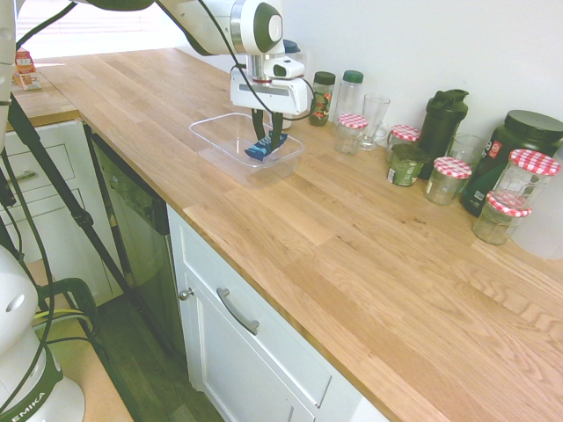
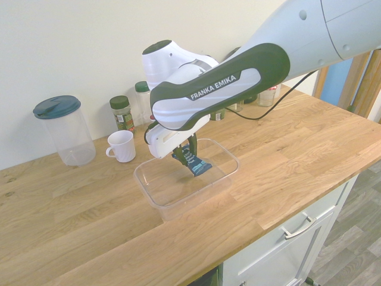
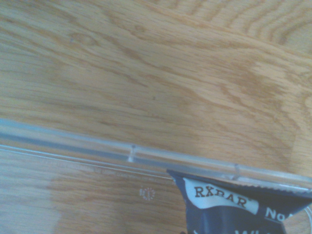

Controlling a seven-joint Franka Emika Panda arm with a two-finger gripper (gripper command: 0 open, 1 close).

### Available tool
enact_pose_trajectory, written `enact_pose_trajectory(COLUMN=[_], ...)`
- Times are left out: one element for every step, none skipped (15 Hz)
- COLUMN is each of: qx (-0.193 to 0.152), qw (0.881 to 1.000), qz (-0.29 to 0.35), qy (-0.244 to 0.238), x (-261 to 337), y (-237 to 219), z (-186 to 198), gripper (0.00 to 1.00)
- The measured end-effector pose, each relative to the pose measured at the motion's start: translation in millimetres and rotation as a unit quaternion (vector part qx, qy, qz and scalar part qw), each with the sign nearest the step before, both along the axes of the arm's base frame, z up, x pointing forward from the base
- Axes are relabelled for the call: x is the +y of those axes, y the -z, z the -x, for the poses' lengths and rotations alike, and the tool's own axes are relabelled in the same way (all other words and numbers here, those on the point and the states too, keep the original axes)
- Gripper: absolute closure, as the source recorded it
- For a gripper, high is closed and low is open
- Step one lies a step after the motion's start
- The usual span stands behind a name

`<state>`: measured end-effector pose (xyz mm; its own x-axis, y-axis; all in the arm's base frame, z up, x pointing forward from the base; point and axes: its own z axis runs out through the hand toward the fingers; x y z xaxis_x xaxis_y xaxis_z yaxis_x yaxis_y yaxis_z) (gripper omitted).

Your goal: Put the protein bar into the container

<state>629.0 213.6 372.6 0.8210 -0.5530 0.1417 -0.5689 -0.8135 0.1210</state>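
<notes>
The clear shallow container (image 1: 214, 139) (image 2: 161, 199) stands on the wooden counter. My gripper (image 1: 267, 138) (image 2: 186, 156) hangs down into it, shut on the dark-blue protein bar (image 1: 261, 149) (image 2: 196, 166). The bar slants downward from the fingers, its lower end inside the tub, close to or touching the floor. In the wrist view the protein bar (image 3: 234, 204) with its white label rises from the bottom edge, over the container's rim (image 3: 97, 150).
Behind the tub stand spice jars (image 1: 323, 97), a drinking glass (image 1: 373, 119), several red-checked-lid jars (image 1: 447, 179) and dark canisters (image 1: 515, 149). A white mug (image 2: 122, 146) and a lidded clear pitcher (image 2: 64, 130) sit near the wall. The counter's front edge (image 1: 264, 294) runs above the cabinets.
</notes>
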Motion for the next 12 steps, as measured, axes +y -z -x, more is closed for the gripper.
enact_pose_trajectory(qx=[0.000,0.000,0.000,-0.001,-0.001,-0.002,-0.002,-0.002,-0.002,-0.003,-0.005,-0.011], qw=[1.000,1.000,1.000,1.000,1.000,1.000,1.000,1.000,1.000,1.000,1.000,1.000], qz=[0.001,0.001,0.001,0.002,0.002,0.002,0.002,0.003,0.003,0.003,0.002,-0.004], qy=[0.001,0.002,0.003,0.005,0.006,0.007,0.007,0.008,0.008,0.009,0.011,0.015], x=[-1,-2,-4,-5,-6,-7,-8,-9,-9,-10,-12,-15], y=[0,0,0,0,-1,-2,-2,-2,-2,-3,-6,-14], z=[-1,-1,-2,-3,-3,-4,-4,-4,-5,-5,-5,-3], gripper=[0.00,0.00,0.00,0.00,0.00,0.00,0.00,0.00,0.00,0.00,0.00,0.00])
